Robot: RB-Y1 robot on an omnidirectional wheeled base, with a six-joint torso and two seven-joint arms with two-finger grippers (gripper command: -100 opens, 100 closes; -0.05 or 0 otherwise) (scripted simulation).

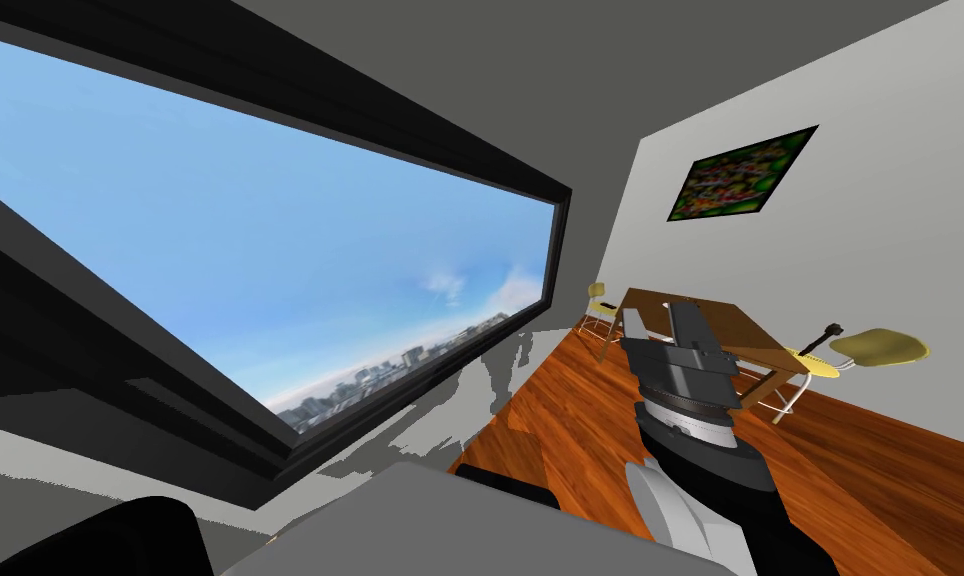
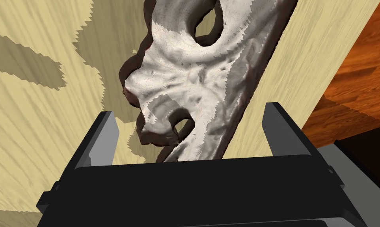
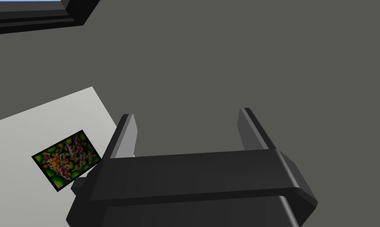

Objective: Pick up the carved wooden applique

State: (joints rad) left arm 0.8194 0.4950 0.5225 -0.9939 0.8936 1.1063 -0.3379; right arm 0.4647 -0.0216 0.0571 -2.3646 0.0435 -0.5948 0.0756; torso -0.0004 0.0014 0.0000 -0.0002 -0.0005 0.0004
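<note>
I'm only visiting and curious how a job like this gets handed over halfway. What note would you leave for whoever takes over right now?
Left claw: open, its fingers either side of the near end of the carved applique, not closed on it.
Right claw: open, holding nothing, raised out in front.
The applique is whitish with dark brown edges and lies on a pale wooden surface.
Done: the left claw is lined up over the piece.
Left to do: close on it and lift.
</note>
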